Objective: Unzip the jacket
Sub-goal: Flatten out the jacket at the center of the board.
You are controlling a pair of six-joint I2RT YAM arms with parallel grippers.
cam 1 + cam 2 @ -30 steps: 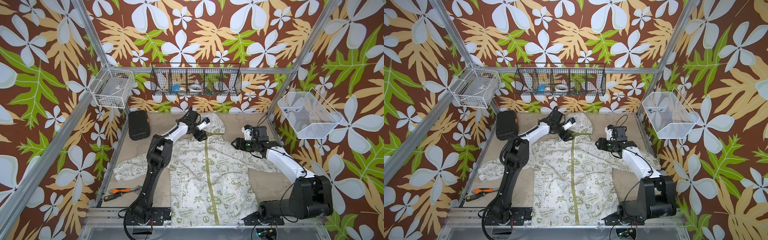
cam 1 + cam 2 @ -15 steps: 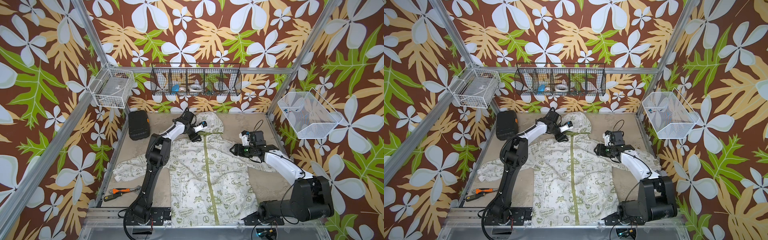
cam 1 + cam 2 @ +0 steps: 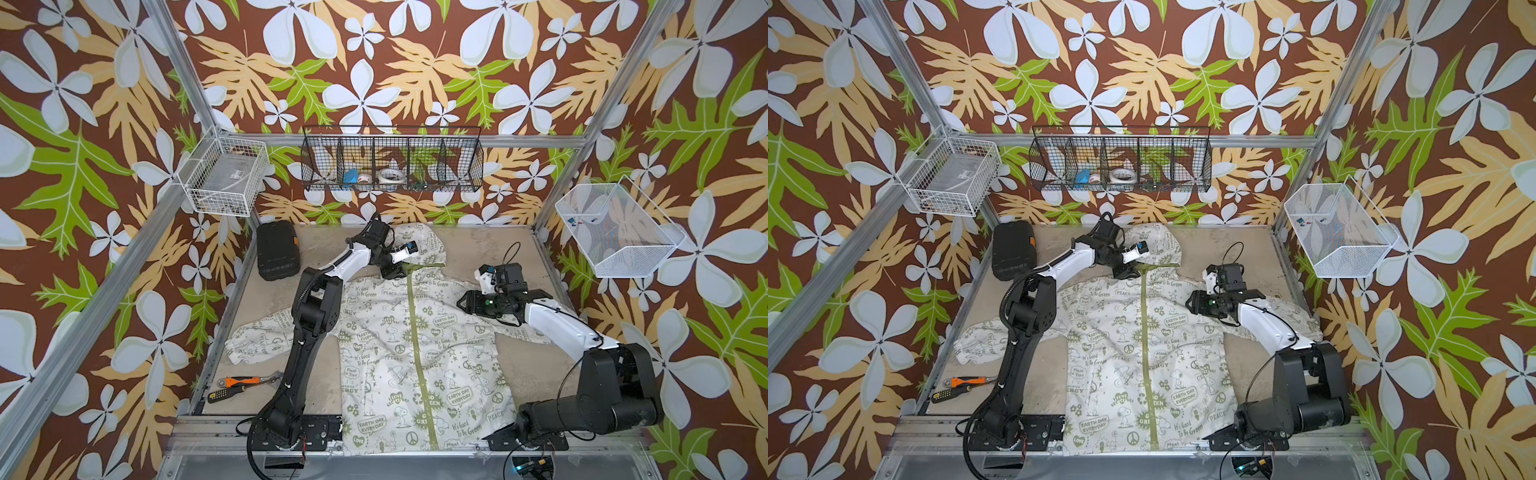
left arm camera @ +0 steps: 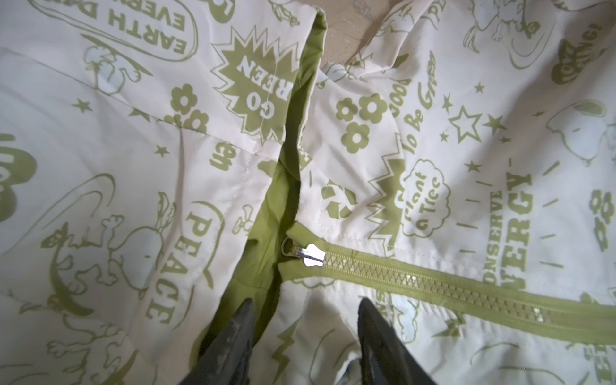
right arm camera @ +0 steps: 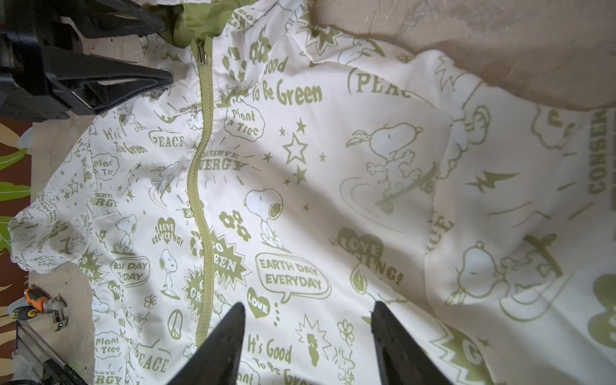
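On the sandy table [image 3: 478,257], the jacket [image 3: 395,353] is spread flat with its front up and its hood at the far end. This is shown in both top views. Its green zipper [image 3: 415,332] is closed all the way up. The left gripper [image 3: 394,272] is set down at the jacket's collar, just beside the top of the zipper. The right gripper [image 3: 462,301] is held over the jacket's shoulder on the robot's right. A black case [image 3: 277,249] is seen off the jacket, beside its hood.

In the left wrist view, the silver zipper pull [image 4: 313,255] is seen at the jacket's collar. The two black fingers [image 4: 240,326] are spread apart. One tip is laid on the green lining [image 4: 266,240] and one on the white cloth, with the collar edge between them. The pull is not touched.

In the right wrist view, the fingers [image 5: 230,330] are spread wide over the jacket's chest. Nothing is held between them.
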